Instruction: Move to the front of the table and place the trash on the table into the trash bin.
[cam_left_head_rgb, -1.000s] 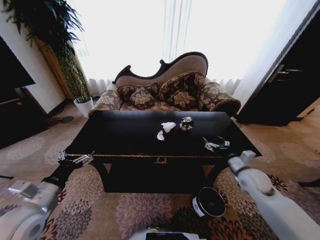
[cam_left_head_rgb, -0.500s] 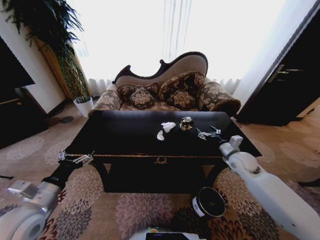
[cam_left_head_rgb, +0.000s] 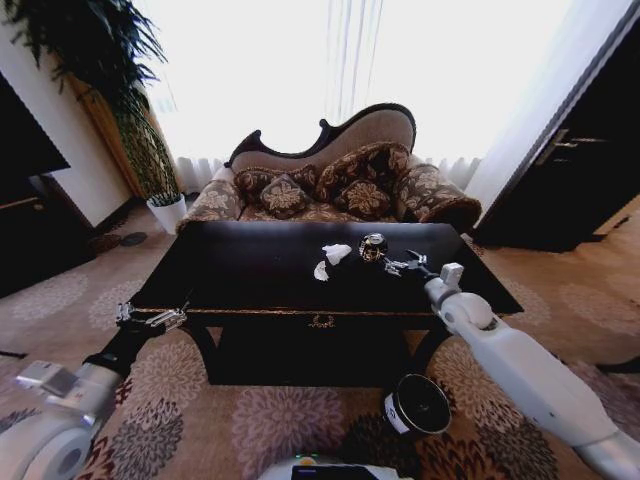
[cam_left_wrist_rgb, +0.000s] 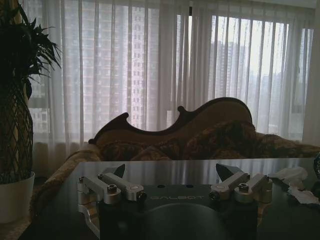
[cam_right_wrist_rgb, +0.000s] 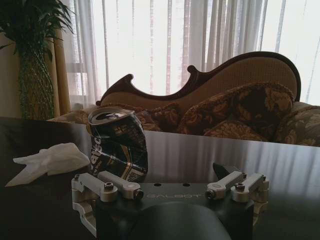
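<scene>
Right gripper (cam_left_head_rgb: 398, 266) now nearer crushed can (cam_left_head_rgb: 373, 247), fingers (cam_right_wrist_rgb: 122, 184) apart.

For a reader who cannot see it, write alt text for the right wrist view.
The right hand, open, sits low over a glossy black table, just short of a crushed dark can. A crumpled white tissue lies beside the can; a patterned sofa stands behind.

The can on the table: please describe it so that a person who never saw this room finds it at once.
On the glossy black table before the patterned sofa, look right of centre, just ahead of the open right gripper. There stands a crushed can, upright, dark and shiny. Its neighbours, crumpled white paper scraps, lie flat and pale to its left.
</scene>
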